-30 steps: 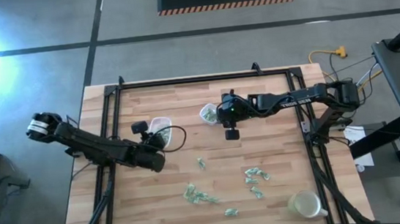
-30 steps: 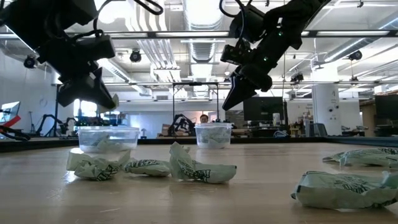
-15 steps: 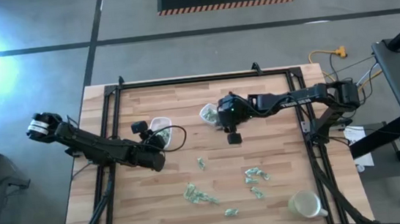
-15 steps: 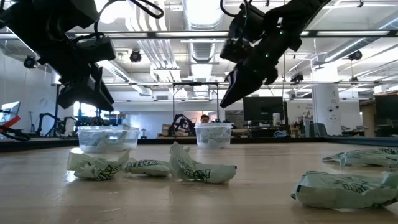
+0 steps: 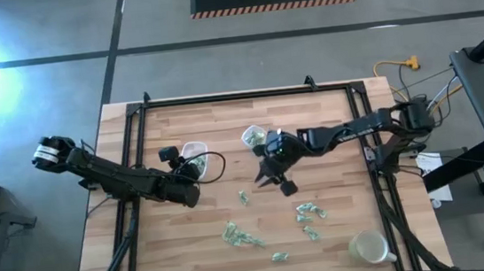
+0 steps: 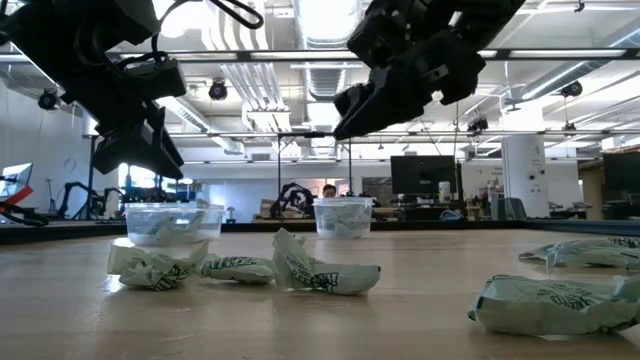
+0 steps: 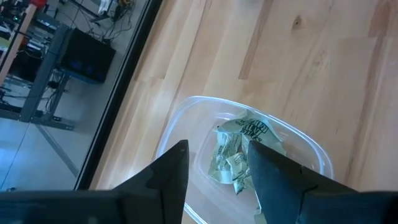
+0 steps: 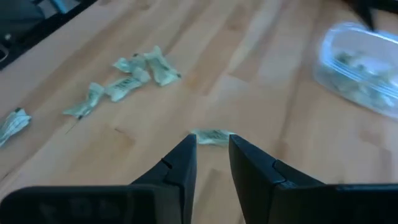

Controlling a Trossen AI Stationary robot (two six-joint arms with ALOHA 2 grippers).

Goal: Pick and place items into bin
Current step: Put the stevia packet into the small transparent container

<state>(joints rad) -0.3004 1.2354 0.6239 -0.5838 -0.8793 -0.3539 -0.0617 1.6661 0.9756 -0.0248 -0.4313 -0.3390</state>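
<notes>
Two clear bins stand on the wooden table: one (image 5: 195, 152) under my left gripper, one (image 5: 251, 137) farther right. My left gripper (image 7: 217, 163) hangs open above the left bin (image 7: 186, 124), with several green-and-white wrapped items (image 7: 239, 149) lying inside it. My right gripper (image 8: 212, 155) is open by a narrow gap and slants down over the table's middle (image 5: 264, 176). One loose item (image 8: 211, 137) lies on the wood just beyond its fingertips. More items lie in small groups (image 5: 241, 236), (image 5: 307, 211) toward the near edge.
A pale yellow cup (image 5: 369, 248) stands at the near right corner. Black frame rails (image 5: 136, 146) run along the table's left, far and right sides. Bare wood lies between the bins and the scattered items (image 6: 325, 272). The room beyond holds benches and screens.
My left gripper has opened above the left bin and stayed in place. My right gripper has left the spot beside the right bin, moved toward the near edge and slightly left, and tipped up to a shallower slant toward a loose item on the wood.
</notes>
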